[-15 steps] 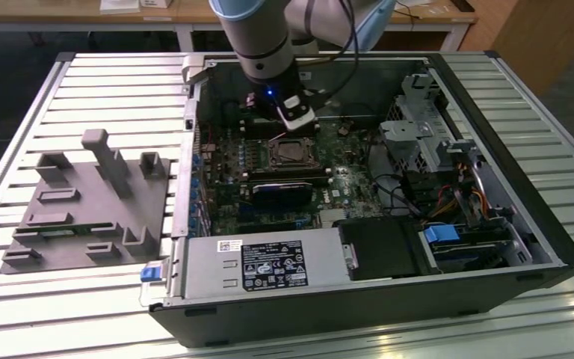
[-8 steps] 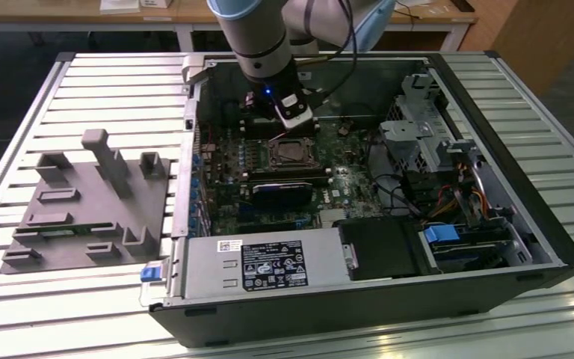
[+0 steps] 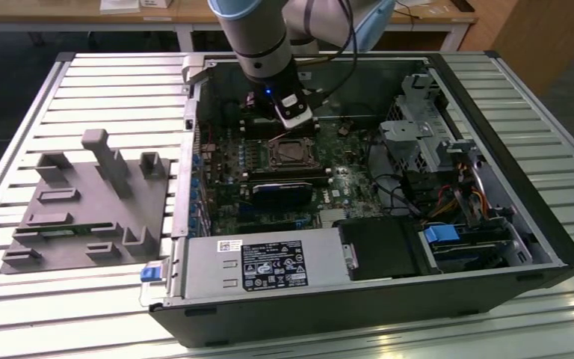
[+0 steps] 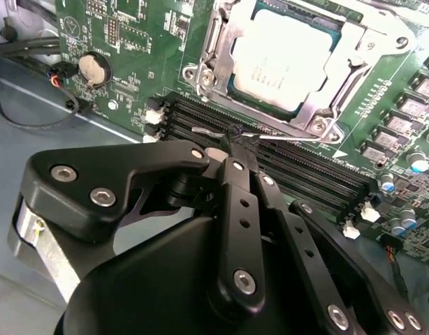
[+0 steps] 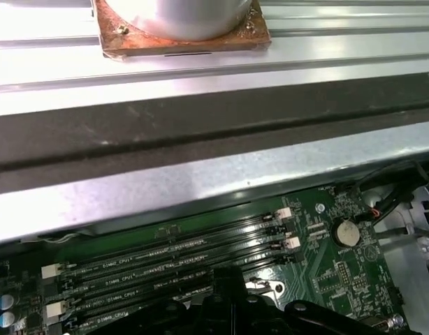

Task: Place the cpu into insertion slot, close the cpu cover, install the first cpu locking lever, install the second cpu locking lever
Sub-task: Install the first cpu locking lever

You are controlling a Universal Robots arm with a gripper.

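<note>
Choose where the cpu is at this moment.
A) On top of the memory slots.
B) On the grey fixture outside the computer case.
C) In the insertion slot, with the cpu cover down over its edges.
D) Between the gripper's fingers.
C: in the second wrist view the cpu lies flat inside the closed cpu cover, while the gripper pinches only a thin wire lever.

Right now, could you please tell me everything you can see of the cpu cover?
The cpu cover is a thin, silvery metal frame with a square window, lying flat and closed on the green circuit board. The pale top of the cpu shows through the window. Screw heads sit by its corners. A thin wire lever runs along its edge facing the memory slots, near the hand.
</note>
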